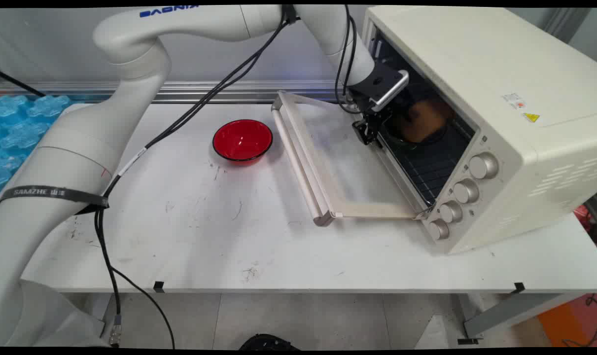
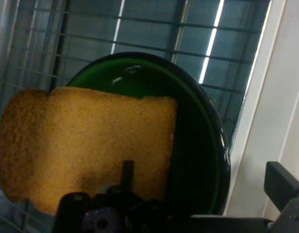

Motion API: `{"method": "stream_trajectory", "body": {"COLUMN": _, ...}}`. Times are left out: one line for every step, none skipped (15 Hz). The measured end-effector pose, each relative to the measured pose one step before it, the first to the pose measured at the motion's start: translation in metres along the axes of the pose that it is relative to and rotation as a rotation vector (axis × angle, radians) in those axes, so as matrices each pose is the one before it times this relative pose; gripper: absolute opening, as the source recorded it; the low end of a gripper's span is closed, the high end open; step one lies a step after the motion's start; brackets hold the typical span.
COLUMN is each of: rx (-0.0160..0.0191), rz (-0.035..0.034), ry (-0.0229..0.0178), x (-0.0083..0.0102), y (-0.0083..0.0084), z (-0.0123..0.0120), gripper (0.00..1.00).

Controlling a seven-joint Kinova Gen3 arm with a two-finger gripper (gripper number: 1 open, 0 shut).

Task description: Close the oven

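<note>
Table, white and scuffed, bears a glossy red bowl and a cream toaster oven, its glass door folded flat. Inside, on the wire rack, a porous slice of bread leans on a dark green bowl. The gripper reaches into the cavity; it is open, not clenched.

can see the gripper fingers, they're at the oven opening; the bread covers part of the green bowl.
</note>
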Motion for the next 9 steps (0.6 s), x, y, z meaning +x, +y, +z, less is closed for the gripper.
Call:
{"method": "stream_trajectory", "body": {"rx": 0.00345, "rz": -0.00402, "ry": -0.00161, "x": 0.00107, "y": -0.00061, "z": -0.00397, "gripper": 1.00}}
{"method": "stream_trajectory", "body": {"rx": 0.00365, "rz": -0.00526, "ry": -0.00222, "x": 0.00097, "y": -0.00055, "z": -0.00436, "gripper": 1.00}}
{"method": "stream_trajectory", "body": {"rx": 0.00231, "rz": -0.00442, "ry": -0.00141, "x": 0.00070, "y": -0.00035, "z": -0.00309, "gripper": 1.00}}
{"method": "stream_trajectory", "body": {"rx": 0.00445, "rz": -0.00922, "ry": -0.00293, "x": 0.00145, "y": -0.00063, "z": -0.00630, "gripper": 1.00}}
{"method": "stream_trajectory", "body": {"rx": 0.00473, "rz": -0.01088, "ry": -0.00261, "x": 0.00144, "y": -0.00053, "z": -0.00635, "gripper": 1.00}}
{"method": "stream_trajectory", "body": {"rx": 0.00278, "rz": -0.00841, "ry": -0.00185, "x": 0.00088, "y": -0.00014, "z": -0.00436, "gripper": 1.00}}
{"method": "stream_trajectory", "body": {"rx": 0.00458, "rz": -0.01851, "ry": -0.00294, "x": 0.00139, "y": 0.00011, "z": -0.00763, "gripper": 1.00}}
{"method": "stream_trajectory", "body": {"rx": 0.00324, "rz": -0.01154, "ry": -0.00162, "x": 0.00105, "y": -0.00004, "z": -0.00484, "gripper": 1.00}}
{"method": "stream_trajectory", "body": {"rx": 0.00459, "rz": -0.02263, "ry": -0.00230, "x": 0.00141, "y": 0.00032, "z": -0.00776, "gripper": 1.00}}
